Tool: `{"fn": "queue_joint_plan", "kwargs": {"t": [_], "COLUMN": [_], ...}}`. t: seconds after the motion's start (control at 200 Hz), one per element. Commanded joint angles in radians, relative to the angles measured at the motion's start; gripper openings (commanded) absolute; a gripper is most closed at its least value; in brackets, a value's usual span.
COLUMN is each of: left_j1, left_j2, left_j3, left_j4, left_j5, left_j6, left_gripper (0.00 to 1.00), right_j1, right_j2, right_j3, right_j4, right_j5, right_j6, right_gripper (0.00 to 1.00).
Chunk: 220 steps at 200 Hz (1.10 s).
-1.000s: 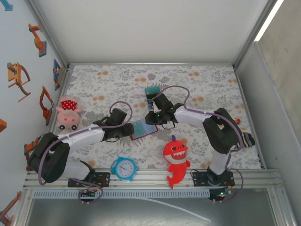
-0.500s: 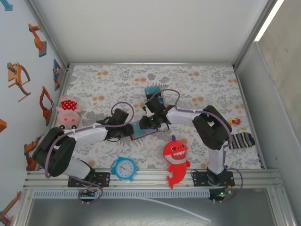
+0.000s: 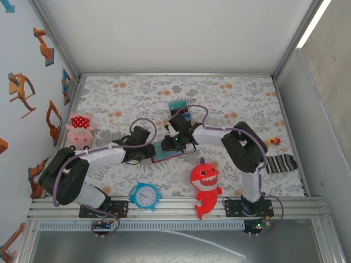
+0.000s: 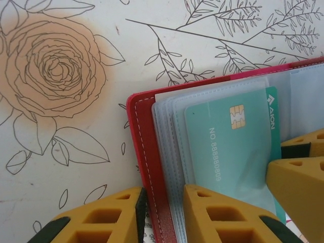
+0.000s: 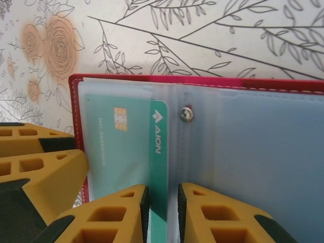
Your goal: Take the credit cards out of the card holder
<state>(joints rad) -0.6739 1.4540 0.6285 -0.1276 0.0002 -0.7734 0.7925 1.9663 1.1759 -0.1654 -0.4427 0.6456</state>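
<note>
Left jaws: narrow, clamped on the outer edge of the card holder (image 4: 144,147), pinning it.
Right jaws: narrow, straddling the bared edge strip of the teal card (image 5: 121,152); can't tell if they're gripping it.
Worktop (image 3: 230,98): holder lies open mid-worktop, between both arms.
Teal card: in the outermost sleeve, long axis pointing at the right jaws. Probably exits toward the snap (image 5: 186,114). Right arm is nearer.

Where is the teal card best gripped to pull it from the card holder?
Grip the teal card by its bare logo strip, which pokes out of its sleeve. Come from the snap side, where the sleeve opens; the right pincer straddles that strip.
</note>
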Motion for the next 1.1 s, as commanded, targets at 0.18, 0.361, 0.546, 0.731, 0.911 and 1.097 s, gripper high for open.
{"fn": "queue_joint_plan", "kwargs": {"t": [0.18,0.361,0.546,0.731,0.911,1.097], "left_j1": [-0.004,-0.004,-0.003,-0.004,0.0,0.005], "left_j2": [0.03,0.029,0.042,0.067,0.073,0.077], "left_j3": [0.016,0.018,0.025,0.043,0.062,0.074], "left_j4": [-0.028,-0.034,-0.035,-0.038,-0.055,-0.054], "left_j5": [0.004,-0.003,-0.009,-0.019,-0.043,-0.051], "left_j6": [0.0,0.0,0.004,0.015,0.033,0.053], "left_gripper": [0.24,0.22,0.21,0.19,0.18,0.18], "right_j1": [0.0,-0.02,-0.045,-0.063,-0.078,-0.093], "right_j2": [0.022,0.001,-0.021,-0.038,-0.065,-0.089], "right_j3": [0.019,-0.008,-0.037,-0.062,-0.092,-0.112], "right_j4": [0.019,0.035,0.05,0.057,0.069,0.079], "right_j5": [-0.03,-0.028,-0.025,-0.018,-0.005,0.005], "right_j6": [0.022,0.028,0.031,0.027,0.029,0.029], "right_gripper": [0.12,0.04,0.0,0.0,0.0,0.0]}}
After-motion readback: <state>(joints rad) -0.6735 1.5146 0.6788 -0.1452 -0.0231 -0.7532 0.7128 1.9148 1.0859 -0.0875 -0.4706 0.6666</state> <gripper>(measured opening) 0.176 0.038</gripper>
